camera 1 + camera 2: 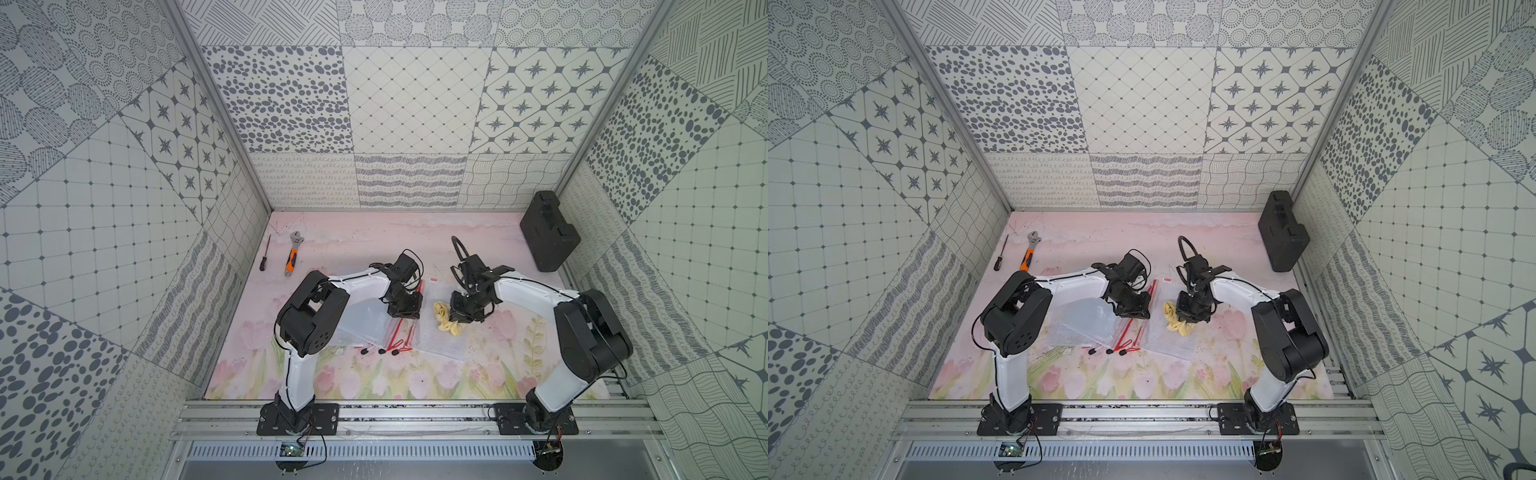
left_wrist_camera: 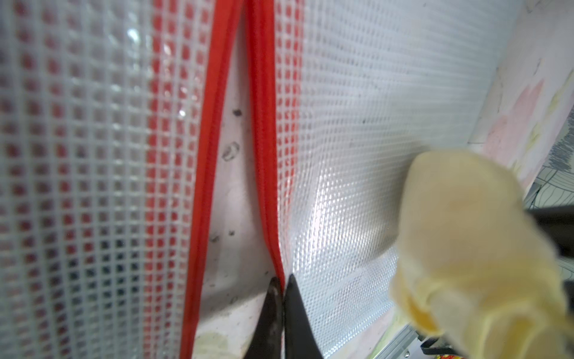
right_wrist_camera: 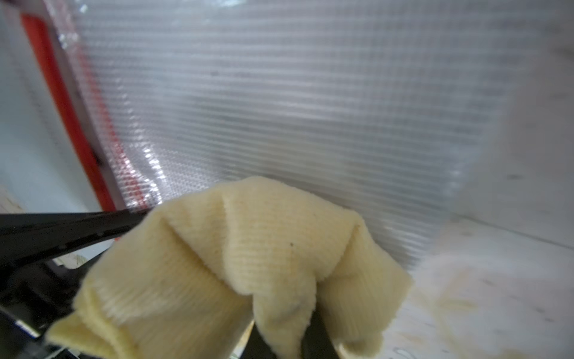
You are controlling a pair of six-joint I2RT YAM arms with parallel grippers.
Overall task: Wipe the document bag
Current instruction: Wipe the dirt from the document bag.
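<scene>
A small tag at the far corner of the document bag (image 1: 440, 337) is too small to read, and no other writing is legible.

In the left wrist view, the left gripper (image 2: 283, 279) has its two dark fingertips (image 2: 296, 298) pressed together on the bag's red zipper strip (image 2: 264, 155), pinching that edge. In the right wrist view, the right gripper (image 3: 290, 335) is clenched on a bunched pale-yellow cloth (image 3: 248, 255). The cloth rests against the bag's clear gridded surface (image 3: 310, 93).

In both top views the document bag lies flat on the floral mat (image 1: 374, 384), just right of the frame's centre. The cloth (image 1: 1173, 319) sits on its upper part, and the zipper edge is on its left side. What the translucent bag holds cannot be made out.

More mesh bags (image 1: 365, 326) with red zippers overlap just left of it. Their red cords with black tips (image 1: 380, 351) trail toward the lower middle of the frame.

An orange-handled adjustable wrench (image 1: 292, 257) and a screwdriver (image 1: 265, 253) lie at centre left. A closed black case (image 1: 548, 230) leans at the right wall.
</scene>
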